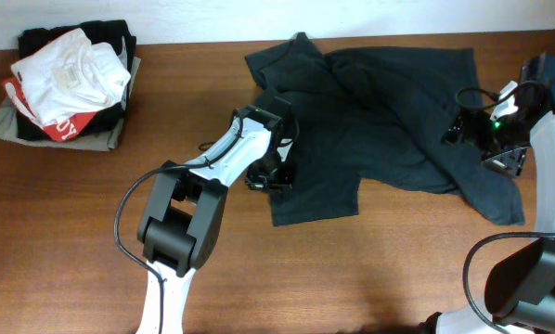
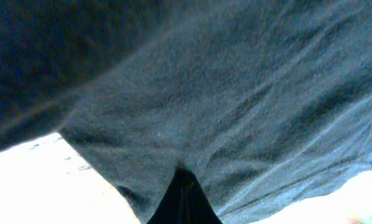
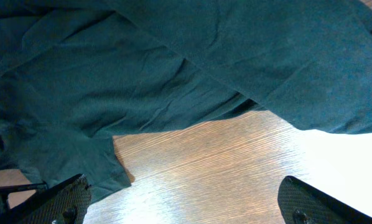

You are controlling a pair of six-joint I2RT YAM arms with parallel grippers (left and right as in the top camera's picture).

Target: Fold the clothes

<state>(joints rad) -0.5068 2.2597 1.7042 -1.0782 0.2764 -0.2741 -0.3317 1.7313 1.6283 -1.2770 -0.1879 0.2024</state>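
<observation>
A dark green T-shirt (image 1: pixel 370 130) lies spread and rumpled across the middle and right of the wooden table (image 1: pixel 370 269). My left gripper (image 1: pixel 270 174) sits on the shirt's left part and is shut on a pinch of its cloth; in the left wrist view the fabric (image 2: pixel 223 106) fills the frame and runs into the dark closed fingers (image 2: pixel 183 202). My right gripper (image 1: pixel 502 153) is open over the shirt's right sleeve; in the right wrist view its fingers (image 3: pixel 186 205) straddle bare wood below the shirt's edge (image 3: pixel 142 81), holding nothing.
A pile of other clothes (image 1: pixel 69 79), white, red, black and grey, lies at the table's back left corner. Bare wood runs along the front of the table.
</observation>
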